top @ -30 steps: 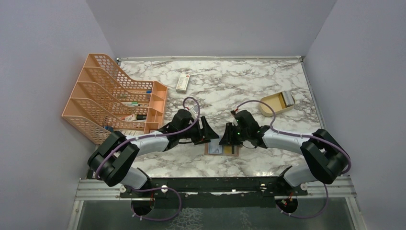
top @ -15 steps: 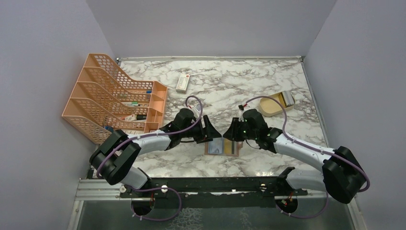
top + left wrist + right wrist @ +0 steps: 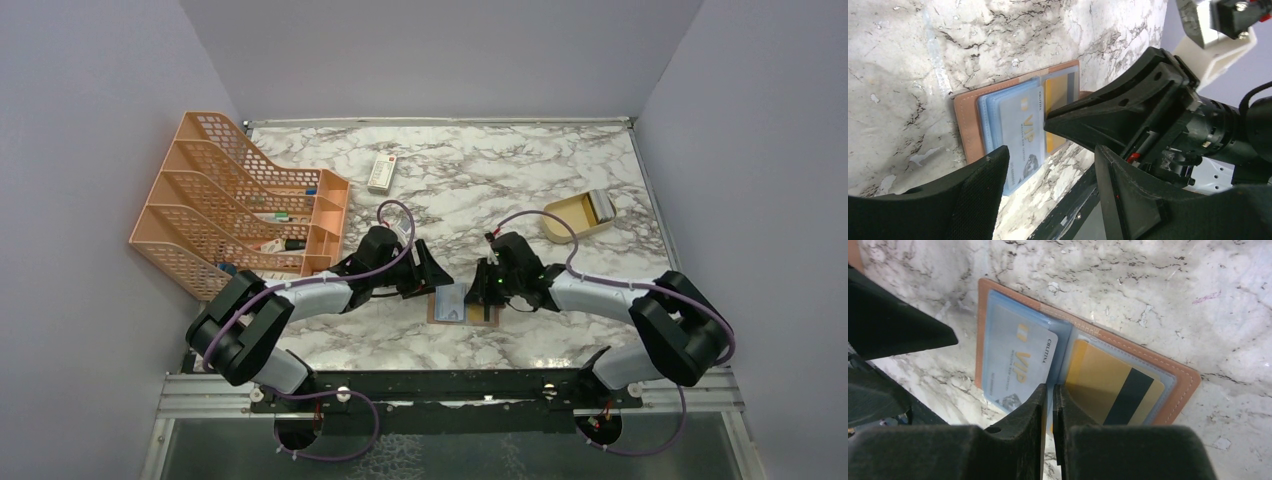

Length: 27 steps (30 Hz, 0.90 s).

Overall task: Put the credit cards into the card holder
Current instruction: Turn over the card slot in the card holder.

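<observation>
Seemingly leather card holder [image 3: 1185, 382], glossy cards [image 3: 1020, 365]

right gripper [image 3: 487, 290]: jaws drawn in from a wider spread to nearly together. tips shifted toward 6 o'clock, now over the centre fold of the card holder [image 3: 1183, 377].
right arm: elbow pulled back toward 9 o'clock from its stretched-out pose half a second ago.
left gripper [image 3: 428, 272]: backed slightly toward 9 o'clock.
</observation>
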### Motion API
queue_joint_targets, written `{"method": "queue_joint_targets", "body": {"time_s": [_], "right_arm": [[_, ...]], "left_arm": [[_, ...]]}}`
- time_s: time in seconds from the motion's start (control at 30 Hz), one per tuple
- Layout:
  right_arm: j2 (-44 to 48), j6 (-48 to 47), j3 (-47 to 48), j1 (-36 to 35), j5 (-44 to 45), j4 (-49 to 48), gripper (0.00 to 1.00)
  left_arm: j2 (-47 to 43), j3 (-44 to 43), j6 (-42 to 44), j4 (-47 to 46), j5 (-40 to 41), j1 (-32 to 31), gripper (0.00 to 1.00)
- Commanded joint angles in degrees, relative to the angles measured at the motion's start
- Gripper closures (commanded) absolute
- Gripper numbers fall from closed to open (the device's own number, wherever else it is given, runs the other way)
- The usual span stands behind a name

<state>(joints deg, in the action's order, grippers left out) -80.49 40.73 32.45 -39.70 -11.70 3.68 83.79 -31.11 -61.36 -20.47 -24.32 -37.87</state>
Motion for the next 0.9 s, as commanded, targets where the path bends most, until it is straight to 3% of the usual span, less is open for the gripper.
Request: {"method": "queue_joint_targets", "body": {"time_s": [0.0, 0.27, 0.87], "right_arm": [[-3.3, -0.6, 1.4, -0.4, -1.2, -0.3, 0.91], [-6.4, -1.0, 0.8, -0.3, -0.9, -0.2, 0.97], [-5.5, -0.7, -0.2, -0.4, -1.2, -1.5, 0.98]], "left_arm": [[-0.7, -0.2, 1.3, 0.0, 0.1, 0.2, 0.34], [0.6, -1.3, 2.1, -0.3, -2.2, 0.2, 0.34], [3.8, -2.5, 1.3, -3.3, -4.1, -0.6, 0.33]]}}
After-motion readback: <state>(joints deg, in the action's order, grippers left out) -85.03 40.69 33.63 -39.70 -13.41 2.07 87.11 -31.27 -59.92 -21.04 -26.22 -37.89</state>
